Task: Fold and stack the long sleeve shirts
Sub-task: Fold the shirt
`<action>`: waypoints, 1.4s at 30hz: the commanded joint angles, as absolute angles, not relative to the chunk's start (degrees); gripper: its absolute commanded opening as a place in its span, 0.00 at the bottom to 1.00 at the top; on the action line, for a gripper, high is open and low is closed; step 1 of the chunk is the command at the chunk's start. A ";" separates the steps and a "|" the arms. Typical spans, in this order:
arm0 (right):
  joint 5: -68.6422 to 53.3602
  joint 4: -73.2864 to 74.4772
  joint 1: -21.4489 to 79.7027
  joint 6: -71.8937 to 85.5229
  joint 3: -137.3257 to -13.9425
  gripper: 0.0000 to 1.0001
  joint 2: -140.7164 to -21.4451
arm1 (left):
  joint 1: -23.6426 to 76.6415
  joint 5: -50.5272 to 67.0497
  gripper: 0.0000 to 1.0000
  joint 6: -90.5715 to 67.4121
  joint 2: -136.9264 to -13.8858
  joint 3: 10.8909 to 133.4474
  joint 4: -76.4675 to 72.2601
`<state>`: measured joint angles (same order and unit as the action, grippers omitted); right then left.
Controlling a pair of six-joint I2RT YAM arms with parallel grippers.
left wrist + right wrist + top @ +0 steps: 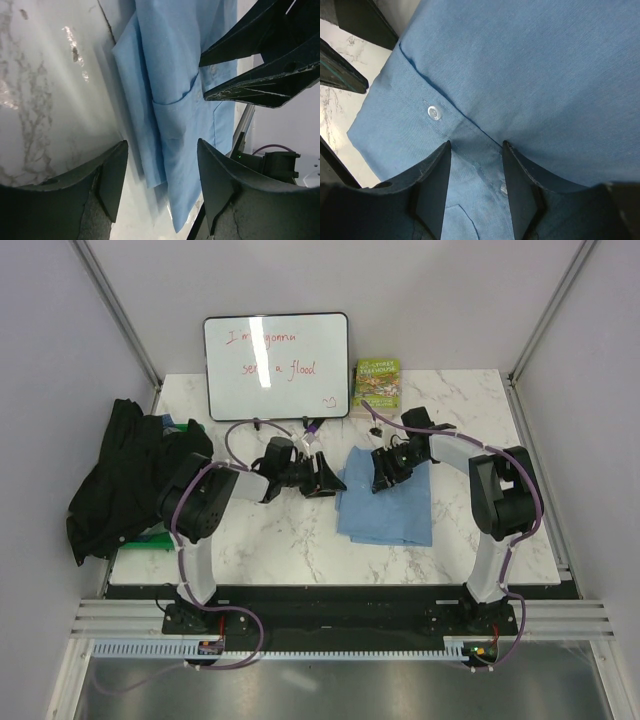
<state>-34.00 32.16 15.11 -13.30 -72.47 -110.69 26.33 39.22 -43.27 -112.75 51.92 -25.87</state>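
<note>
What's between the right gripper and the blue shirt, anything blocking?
Nothing visible. The right gripper sits directly over the folded light blue shirt, jaws apart, with only cloth showing between them.

At 3 o'clock the lt blue shirt (385, 505) is plain, no print; its button (434, 113) is whitish. At 9 o'clock the blk shirt (125, 480) is plain too. The table (290, 540) is white marble w/ grey veins. At 12 o'clock the whiteboard (276, 365) is white, blk frame, red handwriting. At 1 o'clock the book (376, 385) has a mostly green cover. The left gripper (160, 150) and right gripper (476, 147) are blk; the cables (232, 440) are purple.
</note>
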 commanded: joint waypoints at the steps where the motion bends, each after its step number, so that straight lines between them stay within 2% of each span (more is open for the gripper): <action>1: -32.61 32.43 15.56 -14.50 -72.16 0.54 -113.73 | 28.21 36.03 0.64 -47.37 -117.59 51.24 -28.73; 5: -33.05 32.34 15.56 -14.42 -72.16 0.53 -113.47 | 29.62 36.21 0.64 -48.95 -119.52 52.82 -29.53; 8: -33.66 32.34 15.64 -14.15 -72.25 0.53 -113.38 | 30.15 36.12 0.60 -49.83 -120.06 53.96 -29.62; 11: -33.92 32.26 15.64 -13.80 -72.16 0.52 -112.94 | 30.15 36.12 0.52 -50.01 -120.59 54.67 -29.71; 14: -34.54 32.08 15.73 -13.45 -71.90 0.52 -112.06 | 29.97 36.12 0.36 -48.61 -120.67 55.02 -30.50; 15: -35.15 32.08 15.73 -12.49 -71.89 0.51 -111.89 | 29.80 35.95 0.19 -47.12 -120.59 55.63 -30.41; 17: -35.77 32.08 15.65 -11.61 -71.89 0.53 -110.57 | 28.66 36.65 0.02 -46.24 -120.50 56.60 -29.10; 20: -36.64 31.99 14.94 -8.89 -71.81 0.57 -107.24 | 26.90 38.67 0.02 -38.72 -117.17 60.89 -20.86; 23: -39.72 32.34 11.26 -5.28 -72.16 0.60 -102.93 | 26.19 40.07 0.02 -24.60 -112.34 69.12 -2.25; 24: -40.68 32.60 8.55 -4.58 -72.16 0.61 -101.70 | 26.19 39.99 0.02 -20.78 -111.19 71.26 8.94; 27: -43.67 34.00 2.75 -2.64 -72.60 0.64 -96.52 | 26.37 35.52 0.02 -8.03 -106.36 78.73 21.76; 31: -45.96 37.70 -4.03 -4.56 -73.56 0.66 -90.72 | 26.89 23.60 0.02 4.46 -100.73 87.00 37.23; 36: -49.91 41.74 -9.83 -7.64 -72.69 0.66 -87.81 | 31.72 6.45 0.02 21.95 -99.05 101.93 47.10; 40: -53.17 42.80 -12.13 -6.95 -70.67 0.65 -87.28 | 42.59 -11.11 0.02 36.27 -99.75 103.80 48.25; 42: -55.01 42.72 -12.92 -5.55 -69.26 0.65 -86.93 | 46.13 -16.33 0.02 42.09 -101.07 102.57 48.25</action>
